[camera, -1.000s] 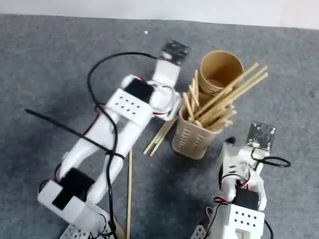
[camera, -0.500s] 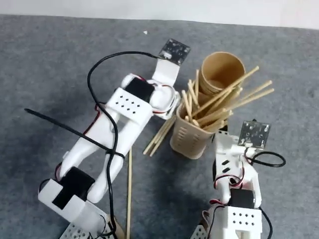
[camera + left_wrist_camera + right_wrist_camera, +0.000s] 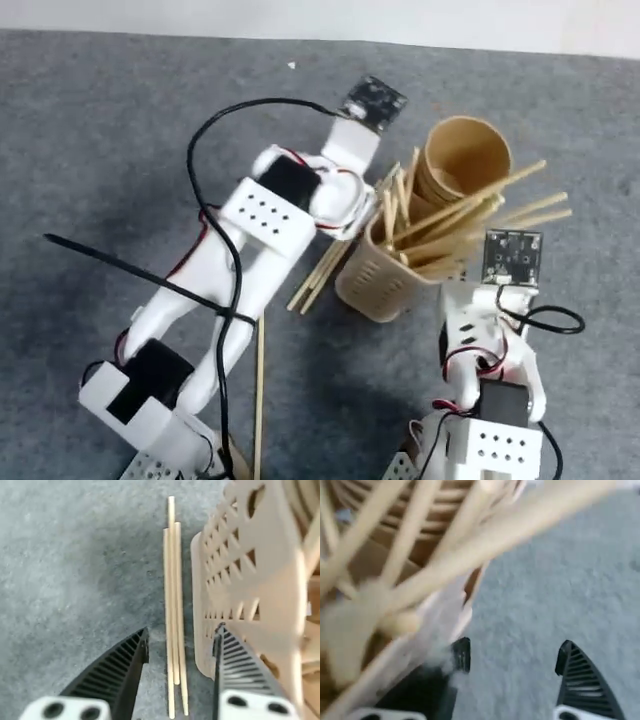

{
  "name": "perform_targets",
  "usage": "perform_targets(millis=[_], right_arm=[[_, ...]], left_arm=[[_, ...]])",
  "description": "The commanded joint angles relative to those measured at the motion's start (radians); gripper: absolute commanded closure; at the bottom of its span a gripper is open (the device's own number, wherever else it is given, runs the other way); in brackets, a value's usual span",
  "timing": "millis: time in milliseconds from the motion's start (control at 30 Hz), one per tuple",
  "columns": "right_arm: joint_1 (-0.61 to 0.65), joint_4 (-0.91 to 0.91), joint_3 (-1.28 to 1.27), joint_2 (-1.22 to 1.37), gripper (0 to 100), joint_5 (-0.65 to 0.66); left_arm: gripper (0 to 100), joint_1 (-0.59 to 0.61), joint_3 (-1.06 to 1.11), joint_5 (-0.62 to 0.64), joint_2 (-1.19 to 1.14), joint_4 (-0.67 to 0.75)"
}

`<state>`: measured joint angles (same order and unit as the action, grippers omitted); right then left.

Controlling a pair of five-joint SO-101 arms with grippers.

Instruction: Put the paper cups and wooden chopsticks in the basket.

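A lone chopstick (image 3: 259, 390) lies on the grey carpet (image 3: 100, 130), the left gripper (image 3: 181, 630) stands wide apart astride loose chopsticks (image 3: 173, 595) just beside the basket (image 3: 375, 280), which holds the paper cups (image 3: 465, 160) and a chopstick bundle (image 3: 480, 205), and the right gripper (image 3: 514, 647) gapes at its other side.

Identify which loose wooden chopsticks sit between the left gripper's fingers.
The bundle beside the beige slotted plastic basket, straddled by the left gripper; the single long wooden chopstick lies well away from it.
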<state>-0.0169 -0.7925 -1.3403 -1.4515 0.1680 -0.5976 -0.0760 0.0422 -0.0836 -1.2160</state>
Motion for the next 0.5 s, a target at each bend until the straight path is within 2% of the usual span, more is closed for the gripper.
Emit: perform_targets(millis=[0,167,300,467], right_arm=[[0.001,-0.096,0.111,-0.008,71.1,0.077],[0.015,-0.127,0.165,-0.008,71.1,0.101],[0.018,-0.124,0.163,-0.008,71.1,0.104],[-0.073,-0.124,0.166,-0.008,71.1,0.103]], left_arm=[[76,-0.216,-0.027,-0.061,0.002,-0.012],[76,-0.214,-0.015,-0.06,0.007,-0.011],[76,-0.128,-0.016,-0.057,0.012,-0.011],[76,0.021,-0.027,-0.057,0.013,-0.005]])
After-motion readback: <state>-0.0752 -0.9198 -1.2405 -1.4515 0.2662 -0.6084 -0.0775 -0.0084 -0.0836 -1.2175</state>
